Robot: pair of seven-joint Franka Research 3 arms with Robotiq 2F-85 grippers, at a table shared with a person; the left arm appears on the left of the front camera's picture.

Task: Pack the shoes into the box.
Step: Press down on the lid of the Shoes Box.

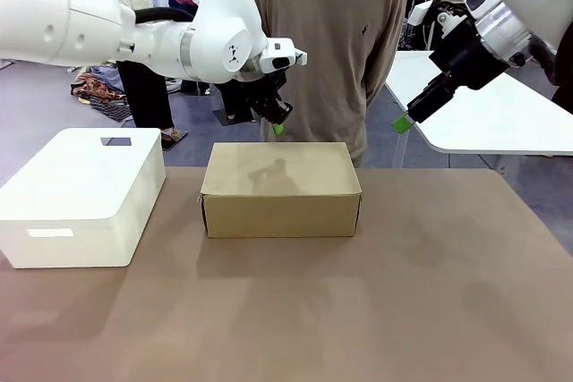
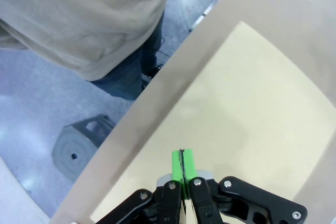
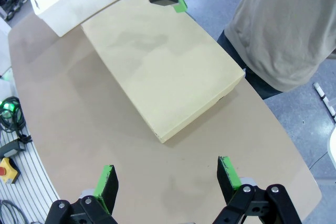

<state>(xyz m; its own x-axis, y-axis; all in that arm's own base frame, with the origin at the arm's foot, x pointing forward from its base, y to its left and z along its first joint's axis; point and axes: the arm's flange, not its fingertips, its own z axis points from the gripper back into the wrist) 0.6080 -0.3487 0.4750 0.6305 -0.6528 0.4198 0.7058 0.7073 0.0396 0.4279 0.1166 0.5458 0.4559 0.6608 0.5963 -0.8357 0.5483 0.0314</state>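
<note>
A brown table (image 1: 376, 310) fills the foreground, with a person in a tan sweater (image 1: 327, 33) standing at its far edge and other tables and people behind. On it sits the box (image 1: 281, 187), tan cardboard, its flap lid down flat, long axis running left to right across the table. A larger white box (image 1: 81, 194) stands near it on the robot's left.

The shoes are nowhere on the table; with the lid down they may already lie inside, though that cannot be told from here.

The left gripper (image 1: 277, 123) hangs just above the far rim of the box, roughly over the middle of its back edge. Its green pads (image 2: 182, 165) are pressed together with nothing between them. In the left wrist view the lid spreads out below and ahead of the fingertips, with the table's far edge beside it.

The right gripper (image 1: 405, 120) is raised well off the table, beyond the box's right end, jaws spread wide and empty. Its wrist view looks down on the box lying diagonally ahead of its fingers (image 3: 227, 174).

The left arm is plainly the nearer one, so any press or check on the lid would fall to it, working down and toward the robot across the box's short side
</note>
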